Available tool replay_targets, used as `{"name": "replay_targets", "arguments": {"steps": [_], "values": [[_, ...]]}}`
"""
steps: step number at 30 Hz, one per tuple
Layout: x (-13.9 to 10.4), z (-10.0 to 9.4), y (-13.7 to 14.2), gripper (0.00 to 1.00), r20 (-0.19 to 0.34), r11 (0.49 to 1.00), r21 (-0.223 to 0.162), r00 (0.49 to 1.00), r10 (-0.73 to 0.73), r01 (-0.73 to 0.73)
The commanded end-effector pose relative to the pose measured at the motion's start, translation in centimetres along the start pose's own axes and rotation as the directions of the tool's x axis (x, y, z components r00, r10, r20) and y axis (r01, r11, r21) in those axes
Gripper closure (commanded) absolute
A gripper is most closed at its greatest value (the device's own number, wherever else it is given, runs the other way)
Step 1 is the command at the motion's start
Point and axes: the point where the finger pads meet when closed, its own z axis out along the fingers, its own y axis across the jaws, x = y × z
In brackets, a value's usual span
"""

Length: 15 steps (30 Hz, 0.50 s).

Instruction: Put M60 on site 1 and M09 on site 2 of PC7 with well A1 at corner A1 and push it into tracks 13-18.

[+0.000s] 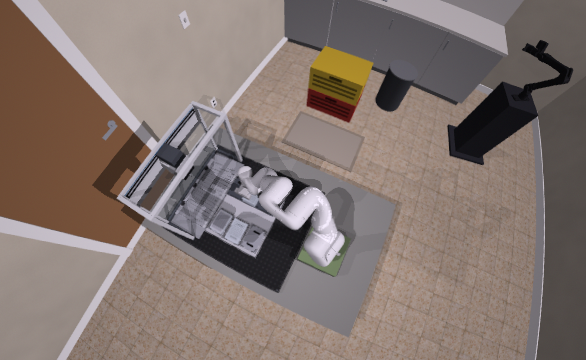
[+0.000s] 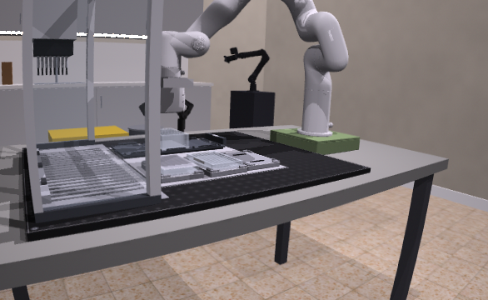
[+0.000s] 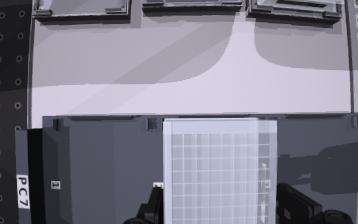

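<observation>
Reach first, from the top view: my arm (image 1: pixel 298 205) bends low from its green base towards the glass frame (image 1: pixel 208 107) on the counter (image 1: pixel 368 280), but the tool and what lies under it are too small here to judge

From the exterior view, my tool (image 2: pixel 170 121) hangs just above the tall clear block (image 2: pixel 173 139), which stands on the dark carrier (image 2: pixel 204 143) in front of the rails; a frame post hides one finger. Beside it the row of nests (image 2: pixel 265 162) holds two low plates, and the nest nearest my base looks vacant

In the wrist view my fingers stand spread wide on either side of the block (image 3: pixel 220 165), gripping nothing. I judge I am spread like this to leave the block resting between the locators of the second site. The first site, by the PC7 label (image 3: pixel 23 191), is bare. The block's long axis seems to run across the carrier's length, though the lower edge cuts it off; I cannot tell which corner is A1
</observation>
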Motion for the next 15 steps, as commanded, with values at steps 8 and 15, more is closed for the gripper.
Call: {"name": "replay_targets", "arguments": {"steps": [8,15], "values": [[0.0,-1.8,0.1,0.00,-0.001,1.000,-0.004,1.000,0.000,0.000],[0.0,-2.6,0.1,0.00,-0.001,1.000,-0.004,1.000,0.000,0.000]]}}
